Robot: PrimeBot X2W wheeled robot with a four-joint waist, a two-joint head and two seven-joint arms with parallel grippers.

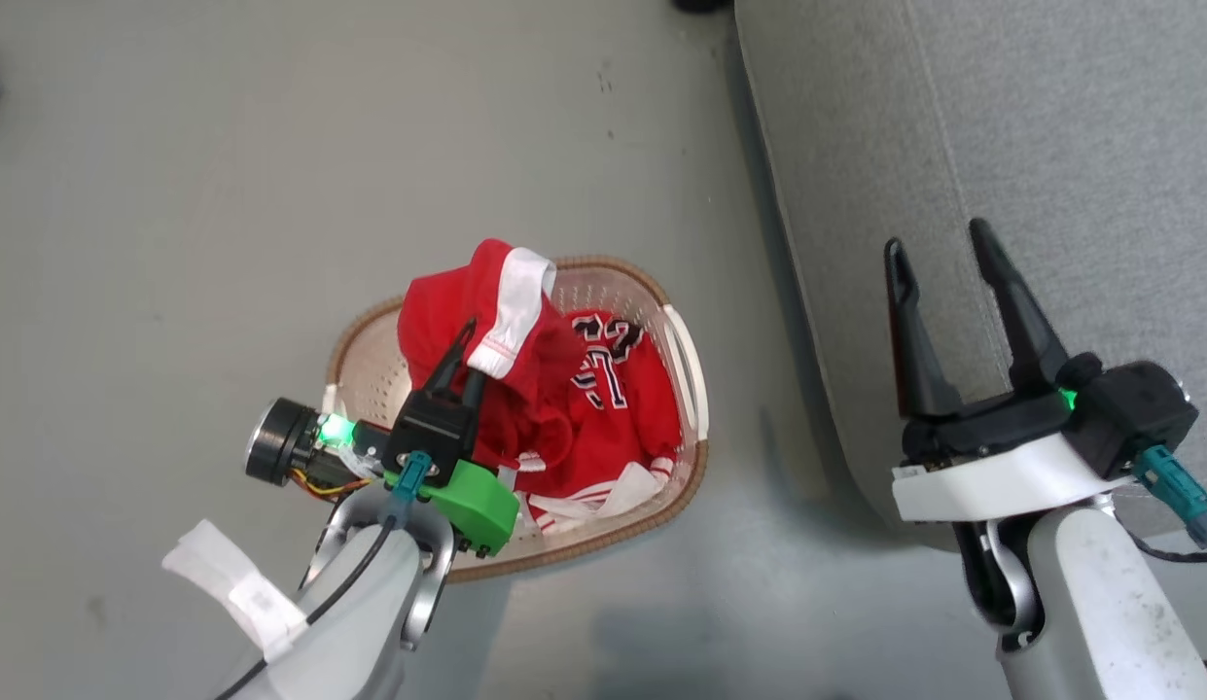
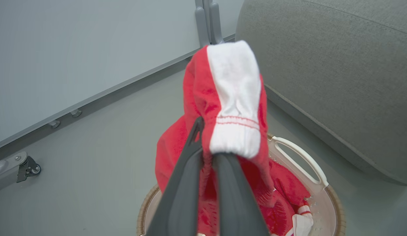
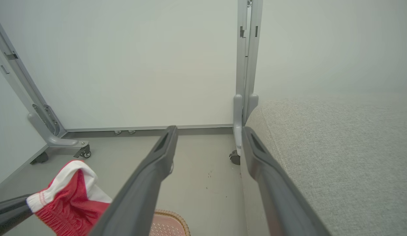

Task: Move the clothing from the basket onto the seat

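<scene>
Clothing [image 1: 447,311]: one red piece clamped in my left gripper [image 1: 472,352], hanging over the basket [image 1: 603,540]; jersey [image 1: 627,399] lies inside. Seat [image 1: 1050,146] lies rightward of the load; right gripper [image 1: 939,243] spread, empty, nearer it.

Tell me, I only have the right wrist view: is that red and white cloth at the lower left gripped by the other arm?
Observer: Yes. The left gripper is shut on the red garment, right beside its white elastic band.
Operator: Is it clear of the basket?
Observer: No. It is lifted, but its lower part drapes down into the basket.
Operator: Anything else in there?
Observer: A red jersey with dark, white-edged numerals lies inside, on the side nearer the seat.
</scene>
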